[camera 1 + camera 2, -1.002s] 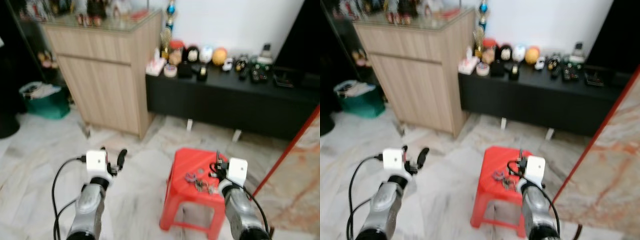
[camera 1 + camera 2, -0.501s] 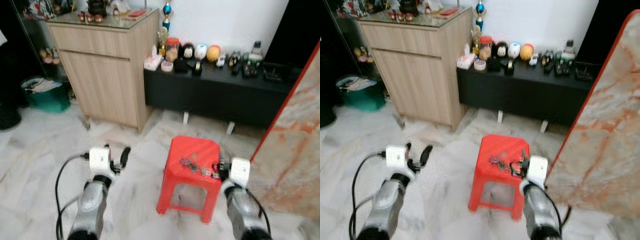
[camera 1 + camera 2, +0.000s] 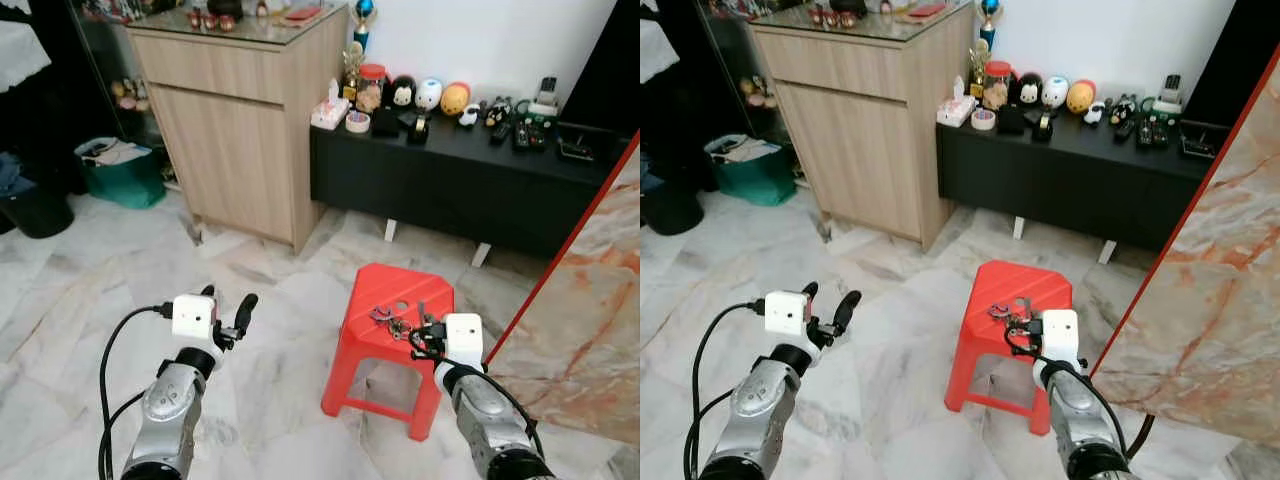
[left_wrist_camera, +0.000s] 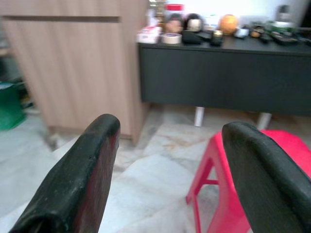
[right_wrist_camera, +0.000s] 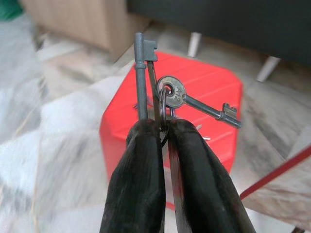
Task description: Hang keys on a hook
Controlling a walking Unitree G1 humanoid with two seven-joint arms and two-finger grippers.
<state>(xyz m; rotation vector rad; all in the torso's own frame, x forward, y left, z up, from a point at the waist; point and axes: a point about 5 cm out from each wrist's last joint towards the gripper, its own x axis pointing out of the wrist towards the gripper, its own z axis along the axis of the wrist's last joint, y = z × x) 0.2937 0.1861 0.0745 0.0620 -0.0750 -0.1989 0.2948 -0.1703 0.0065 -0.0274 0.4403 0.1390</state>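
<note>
A bunch of old grey keys [image 5: 163, 92] on a ring is pinched between the black fingers [image 5: 141, 170] of my right gripper [image 3: 422, 334], which is shut on it. The keys [image 3: 388, 318] stick out forward just over the top of a red plastic stool [image 3: 402, 288]; whether they touch it I cannot tell. My left gripper [image 3: 226, 303] hovers over the marble floor to the left of the stool, open, with nothing between its fingers [image 4: 77, 179]. The stool [image 4: 252, 145] lies ahead of it to the right.
A tall wooden cabinet [image 3: 250, 120] stands at the back left, with a low black sideboard [image 3: 470, 190] full of trinkets beside it. A marble slab with a red edge [image 3: 590, 300] leans close on the right. A green basket [image 3: 115, 172] sits far left.
The whole picture has shifted and sharpened, so the camera moved. My right gripper stays at the stool's near right side and the left one stays open.
</note>
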